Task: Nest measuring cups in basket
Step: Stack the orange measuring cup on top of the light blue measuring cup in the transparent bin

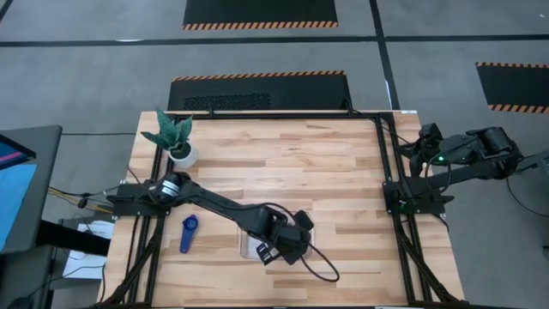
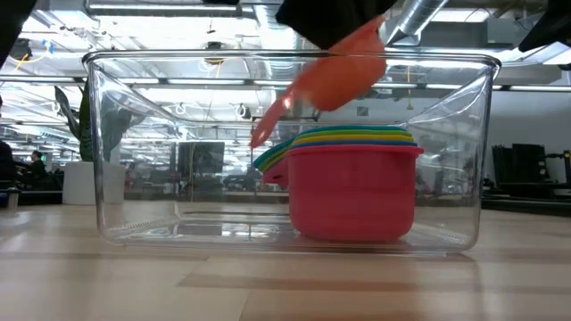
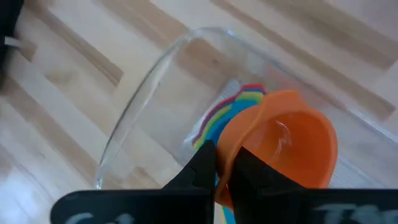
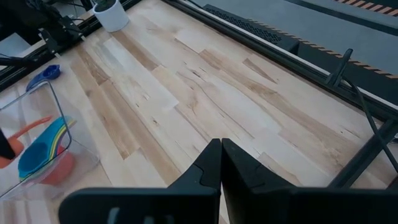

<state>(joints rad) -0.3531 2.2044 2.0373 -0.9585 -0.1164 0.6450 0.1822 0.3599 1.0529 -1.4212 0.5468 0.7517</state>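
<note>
The clear basket stands on the table near its near edge, under my left gripper. Inside it sits a nested stack of cups: red outermost, with yellow, green and blue rims above it. The stack's fanned handles show in the left wrist view. My left gripper is shut on the orange cup, held tilted above the stack. The navy cup lies on the table left of the basket. My right gripper is shut and holds nothing, parked over the table's right margin. My left gripper pinches the orange cup's wall at its rim, one finger inside the bowl and one outside. The fingers come from above, pointing down. The cup is lifted clear and tilted above the stack, and its handle slants down into the basket.
A white plant pot with a green plant stands near the table's far left corner. Bare wood fills the table's middle and right. The left arm's cable loops in the air beside my left gripper.
</note>
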